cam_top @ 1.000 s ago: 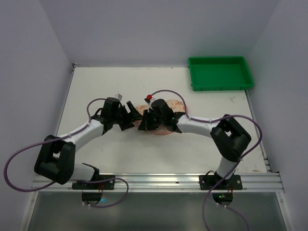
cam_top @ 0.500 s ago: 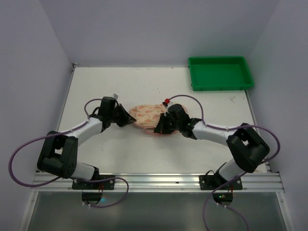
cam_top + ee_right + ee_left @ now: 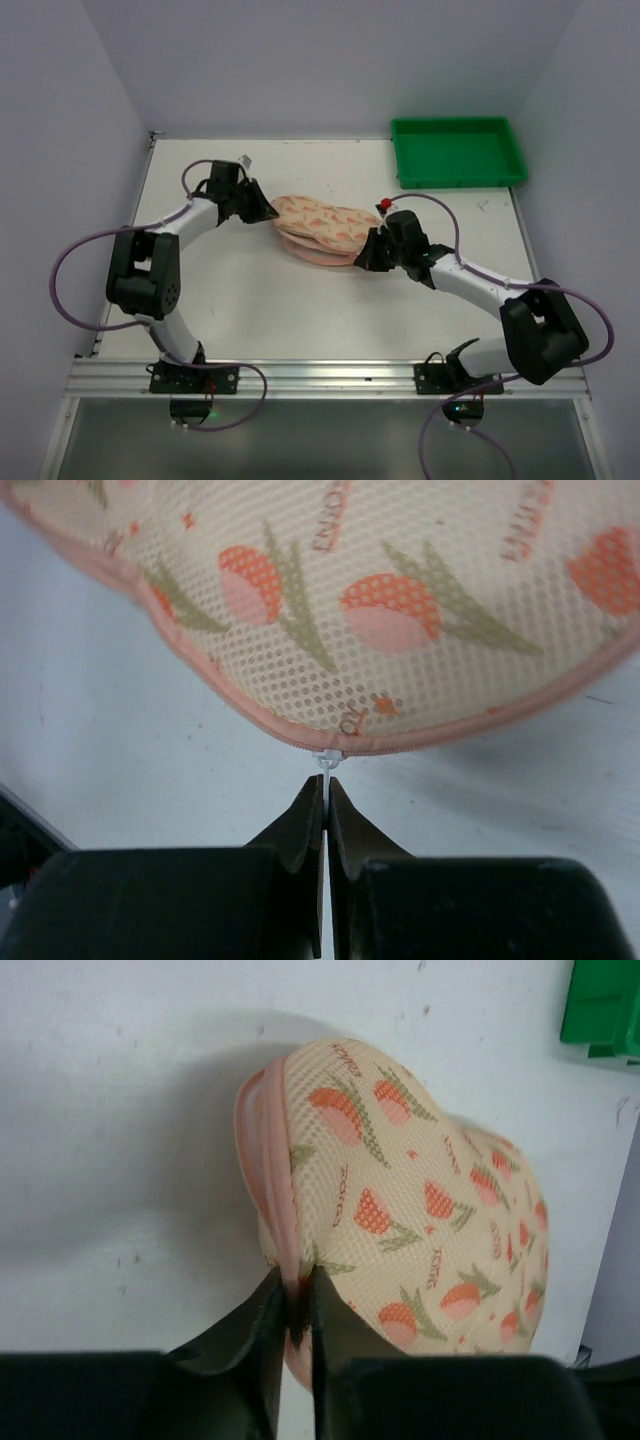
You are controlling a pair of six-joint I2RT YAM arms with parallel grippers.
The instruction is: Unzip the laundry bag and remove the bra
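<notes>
Where the bag lies: the bag [image 3: 320, 228] sits mid-table [image 3: 250, 310] between the two arms, well apart from the green tray [image 3: 455, 122] in the far right corner.
Left gripper: the left gripper [image 3: 297, 1310] has its fingers closed narrow on the pink rim [image 3: 265, 1170] at the bag's left end.
Right gripper: the right gripper [image 3: 326, 792] pinches the small white pull [image 3: 327, 762] on the near edge, fingers almost touching.
Risk at the pull: it is thin and only its tip is caught, so a drag angled away from the zip line would likely slip it out.
Risk at the rim: the left hold is a small fold of soft fabric. If it gives, the whole bag may slide along instead of unzipping.
Risk of jamming: loose mesh could bunch ahead of the slider.
Hidden: the bra is not visible. The zip looks partly open where it shows, but its far side cannot be judged. From above, both sets of fingertips show at the bag's edges.
</notes>
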